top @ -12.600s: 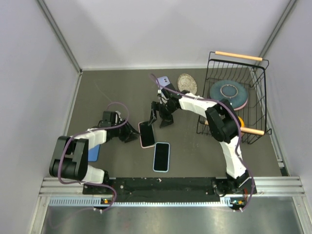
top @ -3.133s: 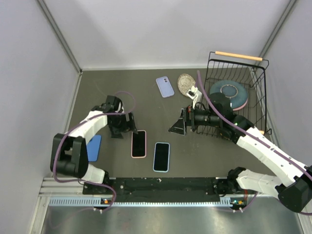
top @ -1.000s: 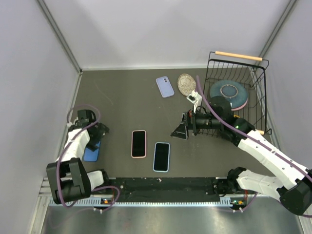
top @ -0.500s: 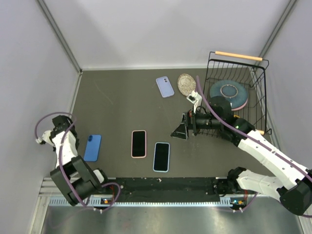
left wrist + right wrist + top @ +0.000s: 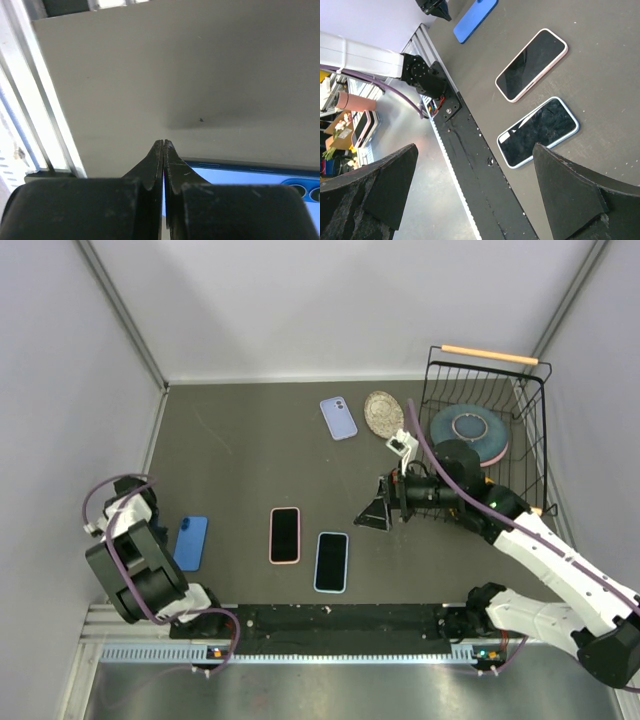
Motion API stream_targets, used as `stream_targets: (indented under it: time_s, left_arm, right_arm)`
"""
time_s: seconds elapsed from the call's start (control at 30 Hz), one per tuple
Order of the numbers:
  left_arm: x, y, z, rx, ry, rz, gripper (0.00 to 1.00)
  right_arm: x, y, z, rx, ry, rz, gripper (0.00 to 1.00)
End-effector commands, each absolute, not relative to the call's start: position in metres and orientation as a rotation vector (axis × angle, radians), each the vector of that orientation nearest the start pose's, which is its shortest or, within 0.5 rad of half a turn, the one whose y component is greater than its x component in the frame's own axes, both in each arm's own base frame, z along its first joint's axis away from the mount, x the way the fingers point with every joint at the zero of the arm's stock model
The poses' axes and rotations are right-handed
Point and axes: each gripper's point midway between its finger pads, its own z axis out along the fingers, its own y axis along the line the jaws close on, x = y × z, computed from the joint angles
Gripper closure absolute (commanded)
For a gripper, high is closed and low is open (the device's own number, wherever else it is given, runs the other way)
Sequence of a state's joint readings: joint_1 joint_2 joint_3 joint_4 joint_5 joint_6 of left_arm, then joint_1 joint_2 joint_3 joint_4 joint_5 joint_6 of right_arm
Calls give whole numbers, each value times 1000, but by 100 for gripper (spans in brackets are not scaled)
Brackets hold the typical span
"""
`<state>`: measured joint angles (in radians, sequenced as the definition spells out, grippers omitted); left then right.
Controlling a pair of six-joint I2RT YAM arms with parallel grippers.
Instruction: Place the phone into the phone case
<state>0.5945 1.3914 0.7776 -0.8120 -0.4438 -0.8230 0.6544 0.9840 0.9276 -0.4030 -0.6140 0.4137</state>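
Top external: pink-cased phone lies flat on the surface, right beside a blue-rimmed phone
Left jaws: pinched together, empty, near the blue case
Right jaws: spread wide, holding nothing

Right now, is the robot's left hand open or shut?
Shut. In the left wrist view, the left hand has its two fingers pressed together, with nothing between them.

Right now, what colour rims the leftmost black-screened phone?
The rim is pink; right wrist view best.
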Motion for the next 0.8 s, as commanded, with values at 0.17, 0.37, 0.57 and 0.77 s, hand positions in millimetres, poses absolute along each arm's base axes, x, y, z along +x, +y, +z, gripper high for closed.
stream_targets:
  time_s: [0.17, 0.37, 0.57, 0.77]
  left_arm:
    - [167, 121, -6, -1869, 2382, 361, 100]
    - [176, 77, -9, -1804, 2458, 117, 100]
    - [189, 34, 0, -1651, 2501, -3, 100]
    - [193, 58, 33, -1542, 2398, 212, 99]
  right_arm:
    - [157, 272, 283, -703, 1994, 1299, 1]
    - [163, 272, 274, -687, 2018, 1273, 1]
    - [167, 279, 269, -678, 2038, 1298, 1]
    - [168, 278, 264, -672, 2048, 1292, 1]
